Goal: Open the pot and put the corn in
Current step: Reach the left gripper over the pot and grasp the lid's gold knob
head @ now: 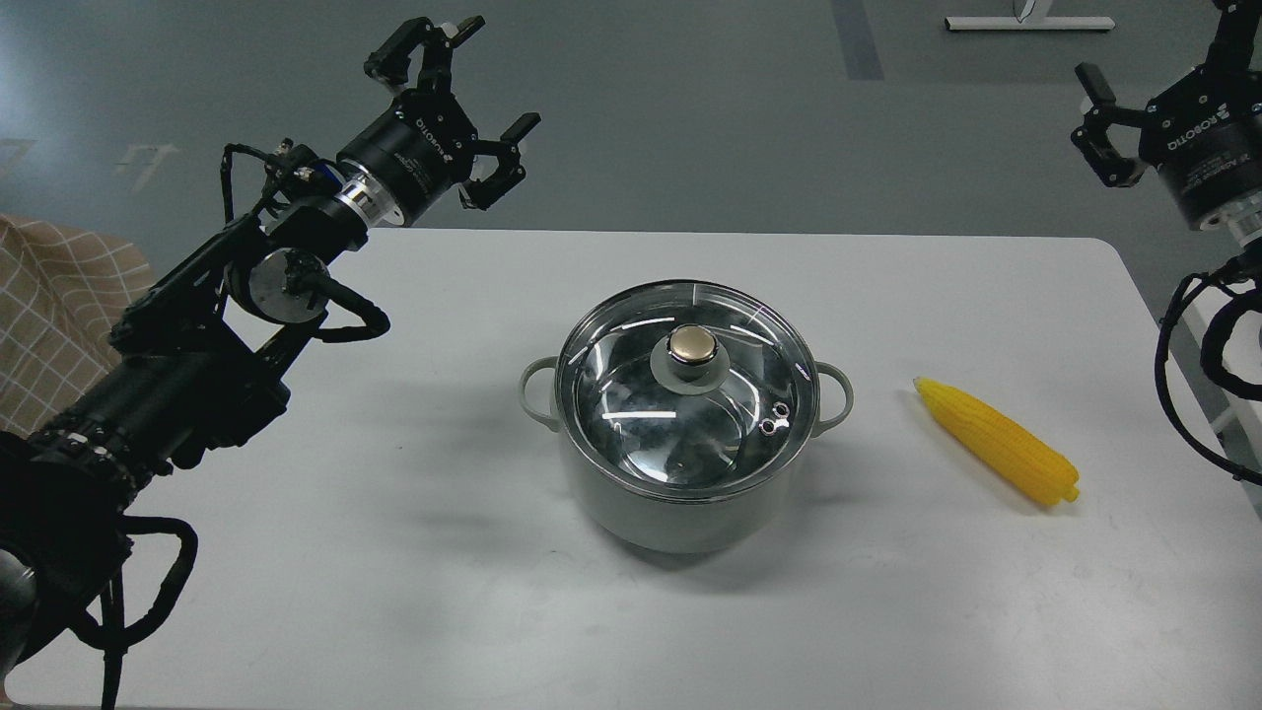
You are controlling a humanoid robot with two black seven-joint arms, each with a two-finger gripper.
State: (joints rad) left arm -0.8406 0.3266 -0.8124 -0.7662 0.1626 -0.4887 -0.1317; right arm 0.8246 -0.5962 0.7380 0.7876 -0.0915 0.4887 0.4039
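Observation:
The pale grey-green pot (680, 503) stands in the middle of the white table, closed by a glass lid (631, 394) with a brass knob (693, 344). The yellow corn (998, 441) lies on the table to the pot's right, pointed end toward the pot. My left gripper (495, 74) is open and empty, raised above the table's far left edge, well away from the pot. My right gripper (1154, 49) is high at the far right, above and beyond the corn. Its fingers stand wide apart and hold nothing; one is cut off by the top of the view.
The white table (394, 552) has a rounded far right corner. A checked beige cloth (49, 306) sits off the table's left side. Grey floor lies beyond the far edge.

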